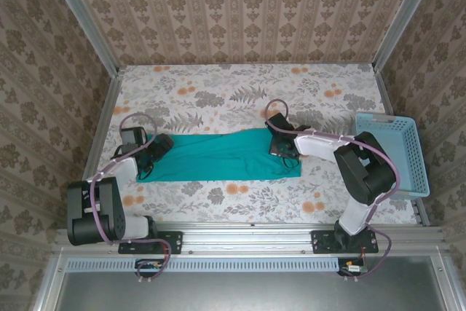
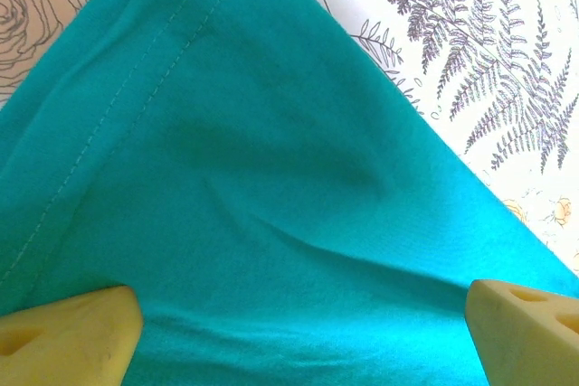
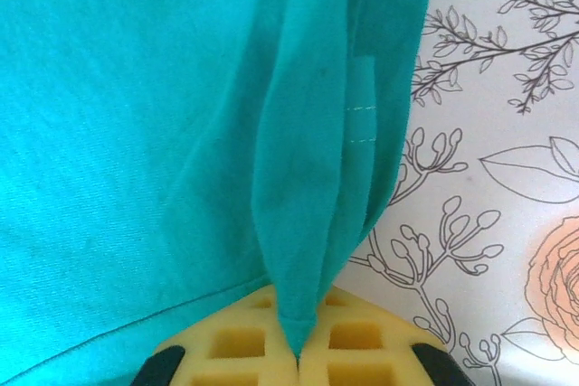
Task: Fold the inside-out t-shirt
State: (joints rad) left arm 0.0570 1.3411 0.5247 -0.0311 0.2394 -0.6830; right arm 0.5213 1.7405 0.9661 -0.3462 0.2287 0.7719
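Observation:
The inside-out t-shirt (image 1: 218,156) is a plain teal-green strip lying flat across the middle of the floral table. My left gripper (image 1: 156,147) stands over its left end. In the left wrist view that gripper (image 2: 303,332) is open, and its yellow fingertips (image 2: 68,336) stand wide apart with smooth cloth (image 2: 271,178) and a stitched hem between them. My right gripper (image 1: 275,143) is at the shirt's upper right edge. In the right wrist view it (image 3: 298,354) is shut on a pinched ridge of the cloth (image 3: 308,178), which runs up from between the yellow pads (image 3: 235,341).
A light-blue slotted plastic basket (image 1: 393,154) stands at the table's right edge. Patterned walls with metal posts close in the back and sides. A metal rail (image 1: 240,232) runs along the near edge. Bare floral tabletop (image 1: 240,92) lies behind the shirt.

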